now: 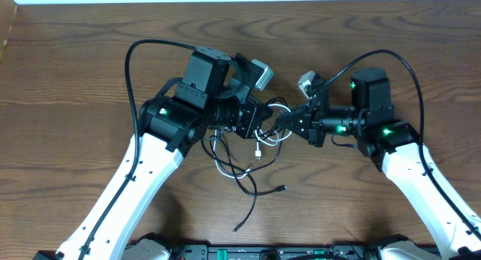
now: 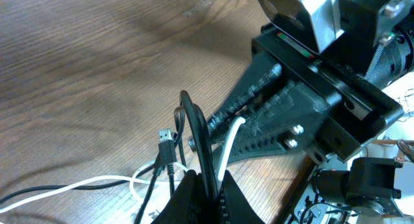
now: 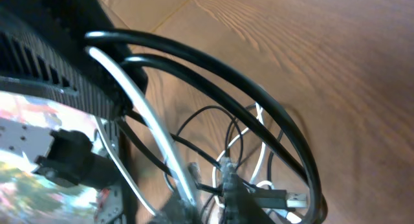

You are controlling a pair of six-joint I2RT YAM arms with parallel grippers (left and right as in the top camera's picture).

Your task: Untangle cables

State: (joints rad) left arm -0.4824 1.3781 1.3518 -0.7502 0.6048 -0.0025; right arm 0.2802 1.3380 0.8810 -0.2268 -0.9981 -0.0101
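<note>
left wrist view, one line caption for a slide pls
left claw pinching the looped black and white cables above a wood table, usb plug alongside

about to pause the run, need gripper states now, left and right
left gripper: closed on the cables, black and white both pinched.
right gripper: looks closed on the cables too, though its wrist view is blurred.

Looks like a robotics lab bench. Bare wood-grain table [image 1: 60, 140], with a left arm [image 1: 124, 188] and a right arm [image 1: 421, 177] coming in from the near edge. Green status LEDs [image 1: 164, 111] are lit on the joints, and a black equipment rail [image 1: 248, 252] runs between the bases.
</note>
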